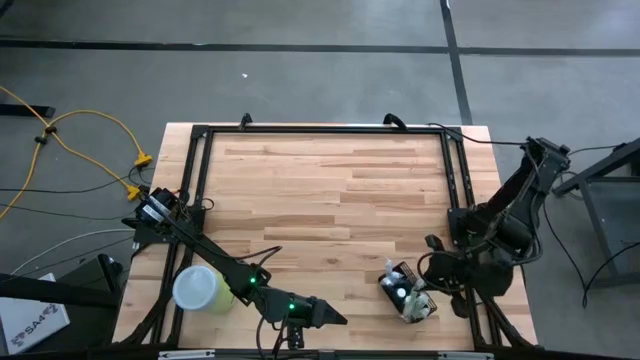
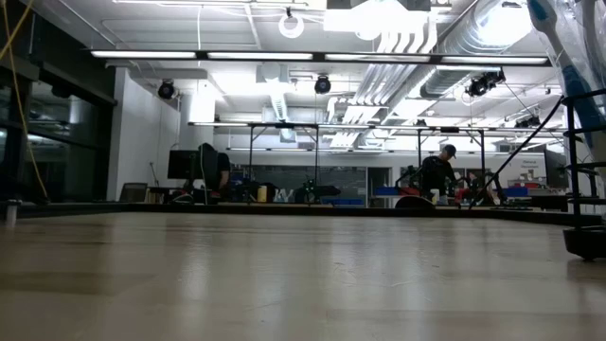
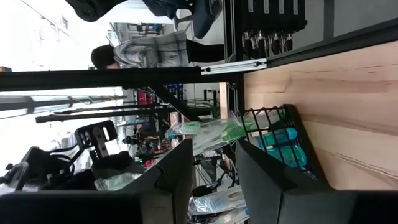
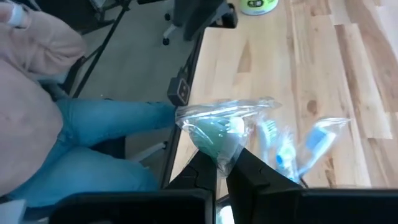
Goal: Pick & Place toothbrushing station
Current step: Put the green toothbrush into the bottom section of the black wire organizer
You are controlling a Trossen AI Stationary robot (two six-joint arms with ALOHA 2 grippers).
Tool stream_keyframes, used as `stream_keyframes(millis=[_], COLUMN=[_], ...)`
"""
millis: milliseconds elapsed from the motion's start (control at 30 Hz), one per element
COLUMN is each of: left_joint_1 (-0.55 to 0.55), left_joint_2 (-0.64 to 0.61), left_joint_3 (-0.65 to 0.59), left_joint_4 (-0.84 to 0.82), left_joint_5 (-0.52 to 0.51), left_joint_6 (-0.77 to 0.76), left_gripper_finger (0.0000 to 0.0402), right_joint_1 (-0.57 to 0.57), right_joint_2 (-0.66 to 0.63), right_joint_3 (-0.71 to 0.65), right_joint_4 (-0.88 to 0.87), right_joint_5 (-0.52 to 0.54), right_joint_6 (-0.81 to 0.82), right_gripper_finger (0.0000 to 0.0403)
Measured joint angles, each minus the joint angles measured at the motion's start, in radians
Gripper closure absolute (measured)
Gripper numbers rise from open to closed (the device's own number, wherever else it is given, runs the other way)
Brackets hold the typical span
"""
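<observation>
The toothbrushing station (image 1: 407, 292) sat at the high view's lower right. The right gripper (image 4: 222, 163) was pinched shut on a plastic-wrapped brush (image 4: 219, 132), presumably for extraction. The left gripper (image 3: 211, 168) waited half-open, empty.

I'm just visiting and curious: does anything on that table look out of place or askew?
Yes. The black mesh holder sits skewed near the table's front right edge, not square to it. The right pincer is pinching a clear plastic bag sticking out of it. The lime-green cup stands near the left arm.
</observation>
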Motion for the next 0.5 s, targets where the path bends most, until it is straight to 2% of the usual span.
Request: stream_keyframes(millis=[333,500], left_joint_1=[0.0,0.0], left_joint_2=[-0.001,-0.001], left_joint_3=[0.0,0.0], left_joint_4=[0.03,0.048], left_joint_5=[0.0,0.001], left_joint_6=[0.0,0.0], left_gripper_finger=[0.0286,0.0286], right_joint_1=[0.052,0.056], right_joint_2=[0.0,0.0], right_joint_3=[0.0,0.0], right_joint_4=[-0.019,-0.086], right_joint_5=[0.0,0.0], right_joint_6=[-0.032,-0.026], right_gripper_finger=[0.0395,0.0395])
